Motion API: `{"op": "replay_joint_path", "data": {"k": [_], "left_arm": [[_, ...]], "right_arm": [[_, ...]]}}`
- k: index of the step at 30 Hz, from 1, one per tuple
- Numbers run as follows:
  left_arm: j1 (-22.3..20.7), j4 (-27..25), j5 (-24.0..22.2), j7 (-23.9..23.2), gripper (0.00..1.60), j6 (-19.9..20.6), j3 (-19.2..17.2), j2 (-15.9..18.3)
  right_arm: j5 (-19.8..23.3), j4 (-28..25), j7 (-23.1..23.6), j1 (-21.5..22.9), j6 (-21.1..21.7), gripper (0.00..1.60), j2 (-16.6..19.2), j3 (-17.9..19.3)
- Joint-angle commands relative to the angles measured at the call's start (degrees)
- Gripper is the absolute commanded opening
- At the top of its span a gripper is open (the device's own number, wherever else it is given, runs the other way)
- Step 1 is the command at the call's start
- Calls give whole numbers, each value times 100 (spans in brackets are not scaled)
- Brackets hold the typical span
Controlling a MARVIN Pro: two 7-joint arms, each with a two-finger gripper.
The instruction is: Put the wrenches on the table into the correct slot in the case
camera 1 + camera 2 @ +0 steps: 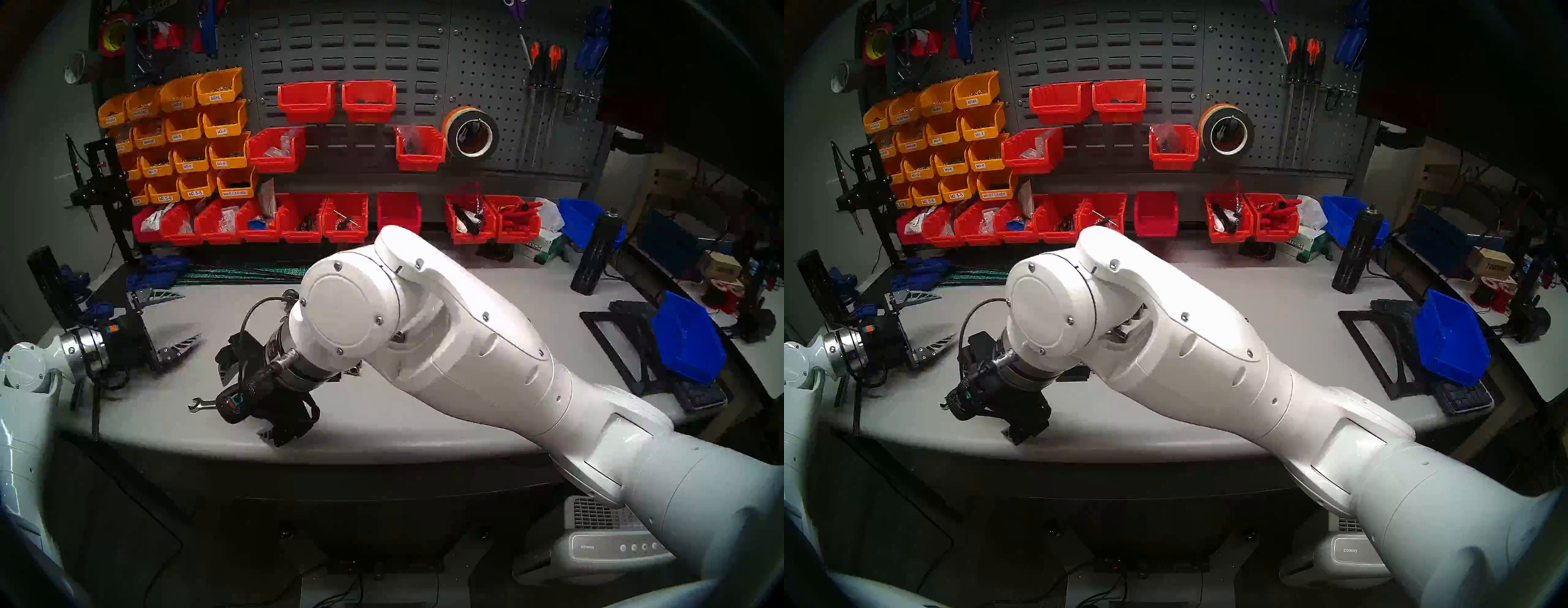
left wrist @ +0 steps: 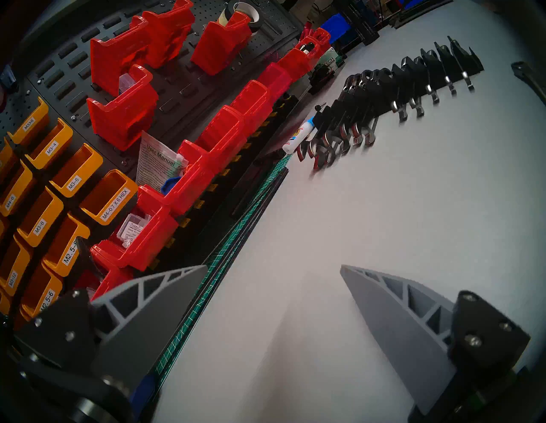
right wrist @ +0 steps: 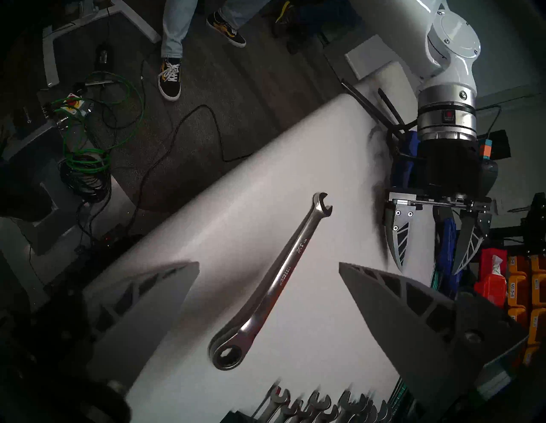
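A chrome wrench [image 3: 277, 277] lies flat on the light-grey table [image 1: 530, 276] near its front edge, open jaw away from the wrist camera and ratcheting ring toward it. My right gripper [image 3: 269, 265] hangs over it, open, with one finger on each side of the shaft and neither touching it. From the head, only the wrench's open jaw [image 1: 197, 404] pokes out from under the right gripper [image 1: 248, 405]. The black case [image 2: 393, 88] holds several wrenches on edge; my right arm hides it from the head. My left gripper [image 2: 274, 267] is open and empty at the table's left.
A glue bottle [image 2: 298, 137] lies beside the case's end, by the green cutting mat [image 2: 236, 230]. Red bins [image 1: 297, 220] line the back of the table. A blue bin [image 1: 687, 339] on a black stand and a black bottle [image 1: 594, 254] stand on the right.
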Motion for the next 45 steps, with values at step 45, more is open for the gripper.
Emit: {"op": "replay_joint_path", "data": {"k": [45], "left_arm": [[-99,-64,-58,28,160,2,-87,61]], "right_arm": [[-874,-213,-793,698,2216,160,65,-2009]]}}
